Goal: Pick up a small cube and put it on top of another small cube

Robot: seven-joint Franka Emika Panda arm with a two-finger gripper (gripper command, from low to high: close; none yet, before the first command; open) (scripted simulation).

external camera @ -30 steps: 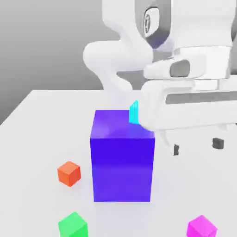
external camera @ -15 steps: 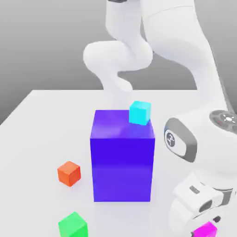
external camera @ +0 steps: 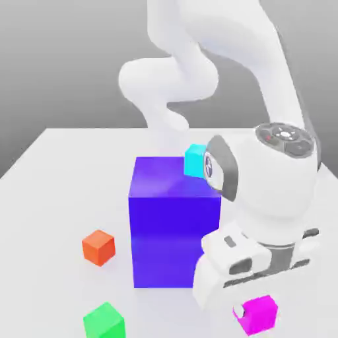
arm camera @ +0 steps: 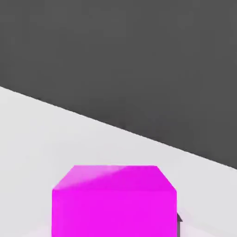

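The small magenta cube (external camera: 259, 313) sits between my gripper's (external camera: 256, 317) fingers at the front of the table, on the exterior view's right, just off the big blue-purple block's front right corner. One pale fingertip (external camera: 239, 311) presses its left face. The cube appears slightly off the white table (external camera: 53, 198). In the hand view the magenta cube (arm camera: 114, 201) is very close, with a dark finger pad (arm camera: 179, 220) against its side. The gripper is shut on it.
The tall blue-purple block (external camera: 175, 224) stands mid-table, right beside my hand. A cyan cube (external camera: 194, 160) shows at its far right top corner, partly behind my wrist. An orange-red cube (external camera: 98, 247) and a green cube (external camera: 104, 321) lie to the exterior view's left.
The arm came down from above the block to the front right, closed on the magenta cube, and the cube has shifted left and slightly up with the hand.
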